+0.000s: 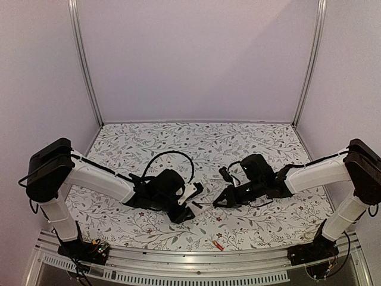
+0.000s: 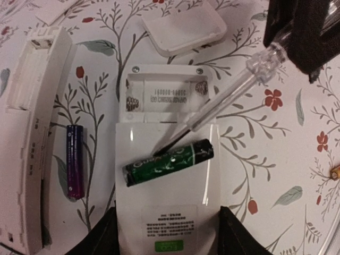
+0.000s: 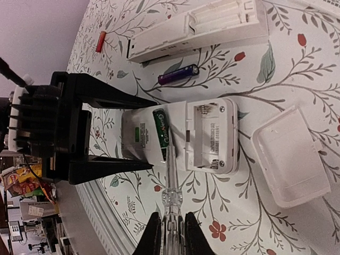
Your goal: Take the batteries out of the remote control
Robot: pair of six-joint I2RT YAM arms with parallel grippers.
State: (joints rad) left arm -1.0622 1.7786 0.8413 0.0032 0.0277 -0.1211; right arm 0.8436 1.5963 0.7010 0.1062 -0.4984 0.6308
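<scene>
Batteries [image 3: 161, 133] four, remotes [image 3: 210, 135] two, screwdriver [image 2: 241, 85] one.

This looks like a robot lab. The left arm [image 1: 95, 177] and right arm [image 1: 315, 171] are bolted at the near edge of the table [image 1: 196, 138]. Plain pale walls [image 1: 196, 59] and 2 metal posts [image 1: 85, 65] box it in. Wires [image 1: 326, 269] hang at both near corners.

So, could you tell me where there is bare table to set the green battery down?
The far half of the table, up to the back wall, is bare. Crowded around the held remote: purple battery, long remote, lid, screwdriver.
</scene>
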